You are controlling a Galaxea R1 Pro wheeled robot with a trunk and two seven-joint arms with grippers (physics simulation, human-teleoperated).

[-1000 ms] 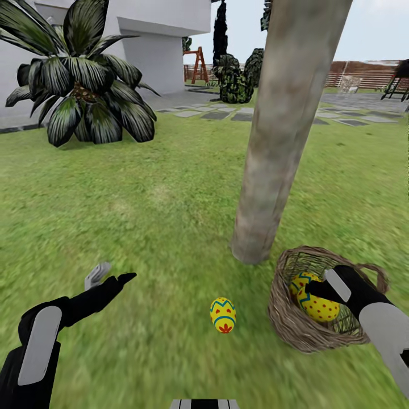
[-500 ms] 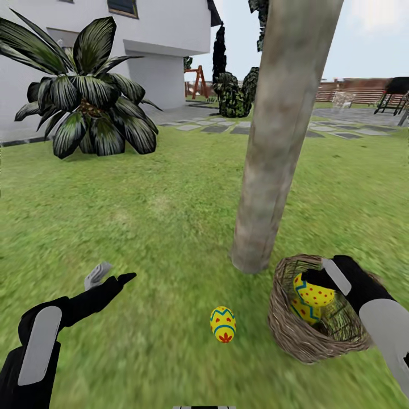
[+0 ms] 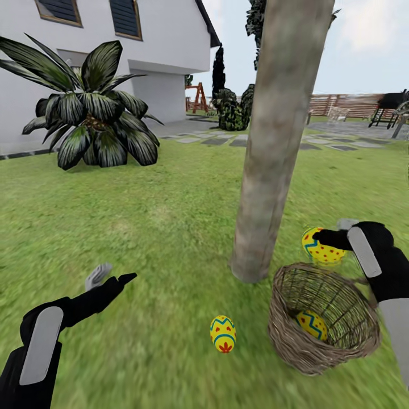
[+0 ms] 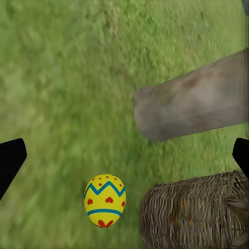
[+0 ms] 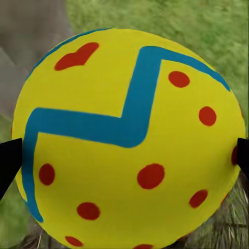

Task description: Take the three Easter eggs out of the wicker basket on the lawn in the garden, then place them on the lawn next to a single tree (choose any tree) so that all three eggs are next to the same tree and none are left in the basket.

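Note:
My right gripper (image 3: 329, 241) is shut on a yellow Easter egg (image 3: 321, 249) and holds it in the air above the far rim of the wicker basket (image 3: 284, 335); up close that egg (image 5: 129, 140) shows a blue zigzag and red dots. A second egg (image 3: 312, 324) lies inside the basket. The third egg (image 3: 222, 333) lies on the lawn (image 3: 159, 227) left of the basket, near the tree trunk (image 3: 272, 147). My left gripper (image 3: 111, 276) hangs open, low on the left; its wrist view looks down on the lawn egg (image 4: 105, 201), the trunk (image 4: 192, 109) and the basket (image 4: 192, 212).
A short palm (image 3: 91, 113) stands at the back left before the white house (image 3: 113, 34). Paving stones (image 3: 216, 140), dark bushes (image 3: 230, 111) and a slatted fence (image 3: 346, 104) lie further back. Open grass spreads left of the trunk.
My right gripper has lifted one egg up out of the basket to above its far rim. The head camera has tilted up a little. The left arm is still.

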